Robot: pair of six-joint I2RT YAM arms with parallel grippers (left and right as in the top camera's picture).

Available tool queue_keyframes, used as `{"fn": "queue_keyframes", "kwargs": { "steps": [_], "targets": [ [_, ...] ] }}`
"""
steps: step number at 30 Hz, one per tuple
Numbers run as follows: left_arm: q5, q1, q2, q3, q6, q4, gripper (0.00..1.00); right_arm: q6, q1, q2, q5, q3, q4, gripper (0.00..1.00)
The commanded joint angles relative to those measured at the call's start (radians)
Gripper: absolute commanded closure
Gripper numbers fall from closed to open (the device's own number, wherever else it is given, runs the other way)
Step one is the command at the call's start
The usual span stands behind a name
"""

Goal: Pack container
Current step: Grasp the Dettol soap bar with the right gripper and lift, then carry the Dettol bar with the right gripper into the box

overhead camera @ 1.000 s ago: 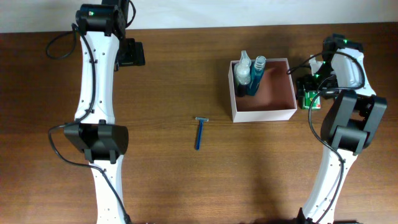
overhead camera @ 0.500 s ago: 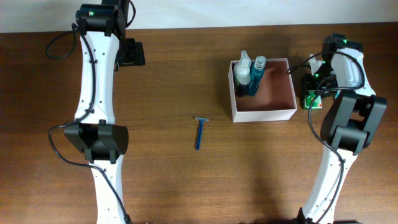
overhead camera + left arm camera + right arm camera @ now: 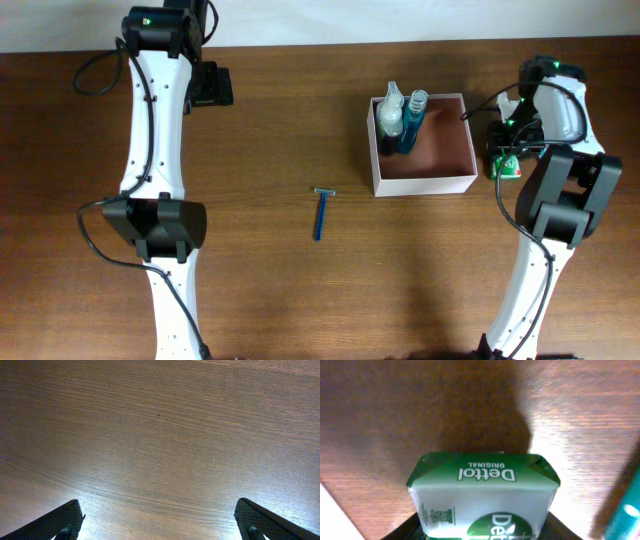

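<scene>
The container (image 3: 425, 184), a square white-walled box with a reddish-brown inside, stands at the right of the table and holds two bottles (image 3: 401, 120) in its far left corner. Just to its right lies a green and white Dettol soap box (image 3: 506, 167). My right gripper (image 3: 507, 150) is over it. In the right wrist view the soap box (image 3: 482, 492) fills the space between the dark fingers of the right gripper (image 3: 482, 532), which press its two sides. My left gripper (image 3: 160, 522) stands wide open above bare wood at the far left (image 3: 212, 85).
A blue razor (image 3: 321, 213) lies on the wood left of the container, near the table's middle. A teal edge (image 3: 626, 519) shows at the right border of the right wrist view. The table's back edge runs along the top.
The right gripper has closed from wide open onto the soap box, which shifted slightly. The left arm has not moved.
</scene>
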Motion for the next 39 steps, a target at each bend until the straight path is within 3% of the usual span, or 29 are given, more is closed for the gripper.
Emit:
{"fn": "queue_keyframes", "kwargs": {
  "steps": [1,8,14,27,39],
  "targets": [
    [0.003,0.002,-0.026,-0.002,0.016,0.002,0.01,0.003,-0.005,0.01,0.009,0.122,-0.046,0.55],
    [0.003,0.002,-0.026,-0.002,0.016,0.002,0.01,0.082,-0.001,0.009,-0.003,0.429,-0.237,0.55],
    [0.004,0.002,-0.026,-0.002,0.016,0.002,0.01,0.111,0.043,-0.042,-0.165,0.577,-0.358,0.55],
    [0.004,0.002,-0.026,-0.002,0.016,0.002,0.01,0.239,0.217,-0.104,-0.214,0.565,-0.358,0.53],
    [0.004,0.002,-0.026,-0.002,0.016,0.002,0.01,0.226,0.24,-0.103,-0.21,0.407,-0.358,0.52]
  ]
}}
